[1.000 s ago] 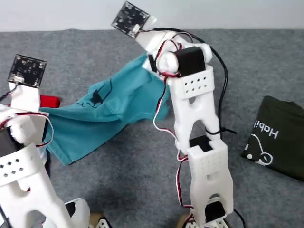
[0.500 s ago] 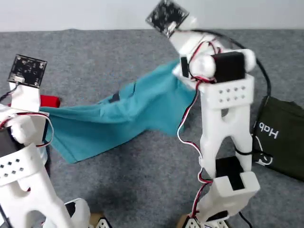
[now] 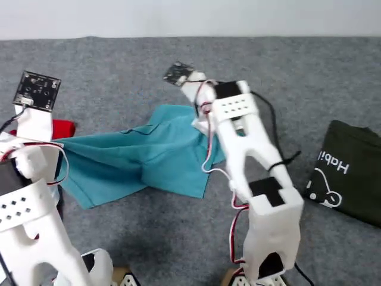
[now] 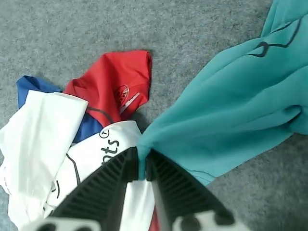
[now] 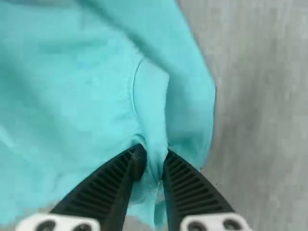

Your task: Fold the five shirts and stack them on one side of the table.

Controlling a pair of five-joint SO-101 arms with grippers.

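A: High view, counts first. Two arms. Three shirts: one teal shirt (image 3: 143, 155), a scrap of one red shirt (image 3: 62, 127), and one folded dark green shirt (image 3: 348, 173).

B: Left wrist view adds one blue shirt (image 4: 31, 86) and a white shirt (image 4: 43, 130). That makes five colours. The white cloth may be one garment or two, cannot tell.

A: Grippers?

B: Two. The left gripper (image 4: 141, 156) has its fingers pressed together on a bunched corner of the teal shirt. The right gripper (image 5: 151, 161) is the same, nipping a fold of teal cloth by a seam.

A: Where does the teal one lie?

B: Rumpled and stretched out between the two grippers, over the grey table (image 3: 297, 77).

A: The rest?

B: Red, blue and white are in one heap beneath the left gripper. Red lies just beyond its tips and white is under its fingers. Dark green is well apart from the right gripper, on the side away from the left one, and the frame edge cuts it off.

A: Edges, room?

B: The teal hem on the arms' side is loose and wavy. There is bare table between that shirt and the dark green one. There is more bare table past the right gripper, out to the far table edge.
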